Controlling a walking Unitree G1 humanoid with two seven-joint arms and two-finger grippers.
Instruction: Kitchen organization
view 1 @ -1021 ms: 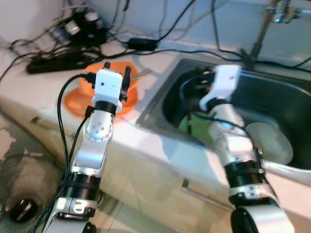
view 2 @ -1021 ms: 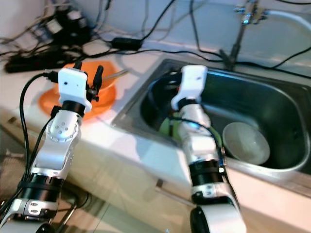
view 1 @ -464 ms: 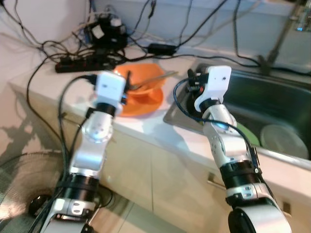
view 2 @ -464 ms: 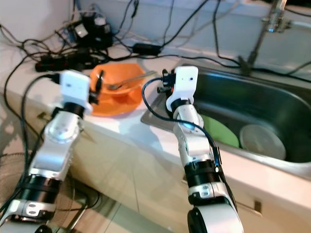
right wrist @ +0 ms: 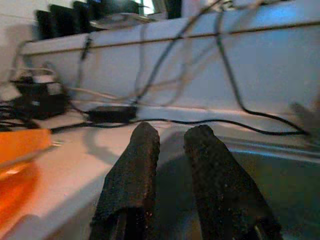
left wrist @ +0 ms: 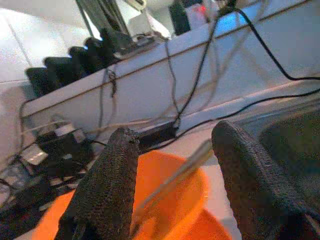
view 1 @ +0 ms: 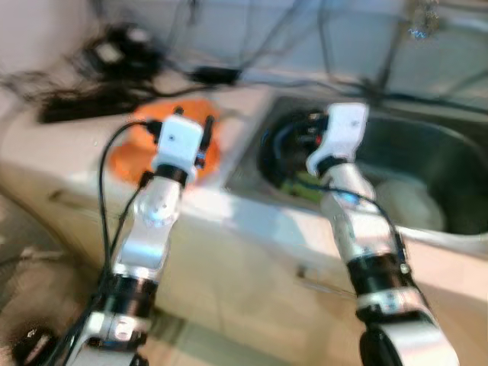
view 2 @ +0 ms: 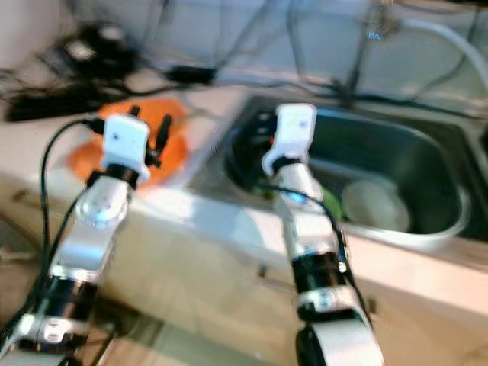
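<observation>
The left jaws (left wrist: pixel 172 200) are released, spread wide with nothing between them. They hang over the orange bowl (view 1: pixel 126 149) on the white desk (view 1: pixel 69 164). A metal spoon (left wrist: pixel 172 172) leans in the bowl, and its handle pokes out over the rim. Behind the bowl, black cables and a power strip (view 1: pixel 80 107) lie on the desk by the wall. The head pictures are blurred.

The right jaws (right wrist: pixel 172 150) are nearly closed, with a thin gap and nothing held. They reach over the near left corner of the steel sink (view 1: pixel 450 149). Down in the sink sits a green plate (view 2: pixel 329 204), partly hidden by the right arm. Just beside it is a white bowl (view 2: pixel 374 206). A tap (view 2: pixel 377 27) stands behind the sink.
</observation>
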